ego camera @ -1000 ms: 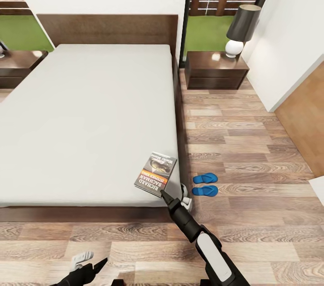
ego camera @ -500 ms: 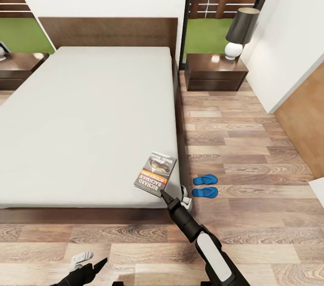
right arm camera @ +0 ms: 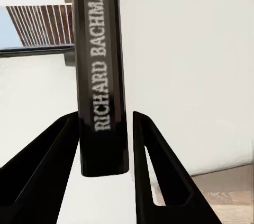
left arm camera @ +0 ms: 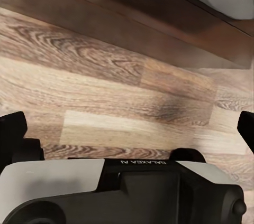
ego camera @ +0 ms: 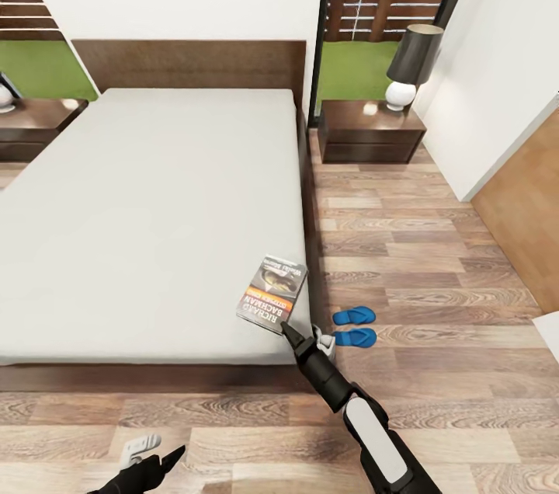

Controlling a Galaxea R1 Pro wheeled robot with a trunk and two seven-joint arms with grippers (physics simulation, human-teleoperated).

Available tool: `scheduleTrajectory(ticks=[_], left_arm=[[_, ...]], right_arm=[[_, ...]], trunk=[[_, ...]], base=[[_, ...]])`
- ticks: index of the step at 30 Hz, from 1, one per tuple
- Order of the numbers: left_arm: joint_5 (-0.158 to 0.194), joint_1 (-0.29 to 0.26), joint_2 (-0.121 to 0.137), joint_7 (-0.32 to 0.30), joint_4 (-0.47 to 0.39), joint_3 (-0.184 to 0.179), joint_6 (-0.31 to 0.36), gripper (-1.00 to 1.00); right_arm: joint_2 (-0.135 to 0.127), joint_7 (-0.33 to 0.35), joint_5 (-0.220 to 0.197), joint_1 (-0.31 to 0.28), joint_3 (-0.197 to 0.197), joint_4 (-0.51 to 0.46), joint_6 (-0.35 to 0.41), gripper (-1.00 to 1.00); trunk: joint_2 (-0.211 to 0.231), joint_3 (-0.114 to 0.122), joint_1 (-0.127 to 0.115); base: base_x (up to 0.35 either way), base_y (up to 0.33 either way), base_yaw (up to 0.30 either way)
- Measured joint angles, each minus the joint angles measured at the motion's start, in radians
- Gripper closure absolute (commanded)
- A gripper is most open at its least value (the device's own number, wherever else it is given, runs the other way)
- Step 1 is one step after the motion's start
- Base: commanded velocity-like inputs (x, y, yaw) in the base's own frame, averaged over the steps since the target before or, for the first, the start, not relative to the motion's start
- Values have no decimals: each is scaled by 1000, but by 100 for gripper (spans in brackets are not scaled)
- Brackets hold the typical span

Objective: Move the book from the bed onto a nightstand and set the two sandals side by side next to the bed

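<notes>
Dark-covered with an orange band, the book (ego camera: 273, 294) is held just above the near right corner of the bed (ego camera: 147, 214), off the pale grey-white mattress. White lettering reads "Richard Bachman". My right end effector (ego camera: 285, 328) is at the book's near edge. In the right wrist view the book's spine (right arm camera: 100, 76) stands between my two black fingers (right arm camera: 151, 182), which close on it from both sides, so I am gripping the book.

Just beside the bed's near right corner, on the wooden floor (ego camera: 435, 261), lie the two sandals (ego camera: 355, 326). They are bright blue, side by side and close together, just to the right of my right arm.

Beyond the mattress runs the dark brown headboard (ego camera: 194, 63). At its right end stands a small dark brown nightstand (ego camera: 371, 133) with a glossy top. On it is a lamp (ego camera: 410, 67) with a round white base and a dark shade. A second nightstand (ego camera: 35, 129) stands at the bed's far left side, partly cut off by the edge of the head view.

My left end effector (ego camera: 159, 453) hangs low over the floor at the foot of the bed, well apart from the book. In the left wrist view its black fingertips (left arm camera: 13, 131) sit at opposite edges, spread wide with nothing between them, above the floorboards and the dark bed frame (left arm camera: 159, 23).
</notes>
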Motion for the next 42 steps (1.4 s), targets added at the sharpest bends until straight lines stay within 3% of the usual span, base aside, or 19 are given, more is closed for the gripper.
scheduleTrajectory(ticks=[1, 2, 3, 4, 7, 8, 9, 10, 11, 13, 14, 15, 17, 21, 25, 27, 31, 33, 42], left_arm=[[0, 0, 0, -1, 0, 0, 0, -100], [0, 0, 1, -3, 0, 1, 0, -100], [0, 0, 1, -4, 1, 1, 1, -100], [0, 0, 1, -4, 3, 1, 1, -100], [0, 0, 1, -6, 12, 1, 1, -100], [0, 0, 1, -6, 13, 1, 1, -100], [-1, 0, 1, -6, 15, 0, 1, -100], [-1, 0, 1, -7, 16, 0, 1, -100], [-1, 0, 1, -7, 17, 0, 1, -100], [-1, 0, 1, -8, 20, 0, 1, -100], [-2, 0, 1, -8, 23, 0, 1, -100], [-3, 0, 1, -8, 30, -1, 0, -100], [-5, 0, 1, -8, 41, 0, 0, -100], [-7, 0, 1, -9, 48, -2, 1, -100], [-8, 0, -1, -13, 48, -5, 2, -100], [-10, 0, -12, -12, 48, -7, 2, -100], [-19, 0, -26, -11, 54, -6, 1, -100], [-27, 0, -30, -11, 76, -7, -1, -100], [-92, 1, -33, -6, 105, -5, -28, -100]], right_arm=[[-59, -1, 7, 1, 8, -20, 11, 100], [-101, -1, 6, 1, -2, -22, 16, 100], [-141, -1, 7, 1, 5, -21, 18, 100], [-163, 0, 5, 2, 7, -21, 20, 100], [-300, 8, 9, 3, 8, -16, 28, 100], [-327, 16, 4, 3, 9, -14, 32, 100], [-376, 45, 11, 5, 13, -4, 36, 100], [-431, 94, 7, 8, 9, 14, 38, 100], [-456, 128, 4, 10, 10, 28, 40, 100], [-531, 299, 5, 14, 9, 128, 40, 100], [-543, 351, 6, 16, 10, 161, 42, 100], [-560, 449, 5, 16, 8, 231, 42, 100], [-577, 617, 7, 18, 7, 379, 40, 100], [-585, 752, 10, 19, 9, 531, 30, 100], [-584, 780, 60, 19, 11, 569, 26, 100], [-582, 785, 126, 19, 13, 579, 24, 100], [-578, 788, 219, 19, 11, 599, -5, 100], [-562, 789, 262, 18, 12, 620, -46, 100], [-543, 788, 295, 19, 8, 646, -116, 100]], trunk=[[0, 2, 0], [0, 3, 0], [0, 5, 0], [0, 6, 0], [0, 11, 0], [0, 13, 0], [0, 15, 0], [0, 16, 0], [0, 18, 0], [0, 21, 0], [0, 23, 0], [0, 24, 0], [0, 28, 0], [0, 34, 0], [0, 41, 0], [0, 44, 0], [0, 50, 0], [0, 54, 0], [0, 68, 0]], base=[[0, 0, 0], [0, 0, 0], [0, 0, 0], [0, 0, 0], [0, 0, 0], [0, 0, 0], [0, 0, 0], [0, 0, 0], [0, 0, 0], [0, 0, 0], [0, 0, 0], [0, 0, 0], [0, 0, 0], [0, 0, 0], [0, 0, 0], [0, 0, 0], [0, 0, 0], [0, 0, 0], [0, 0, 0]])
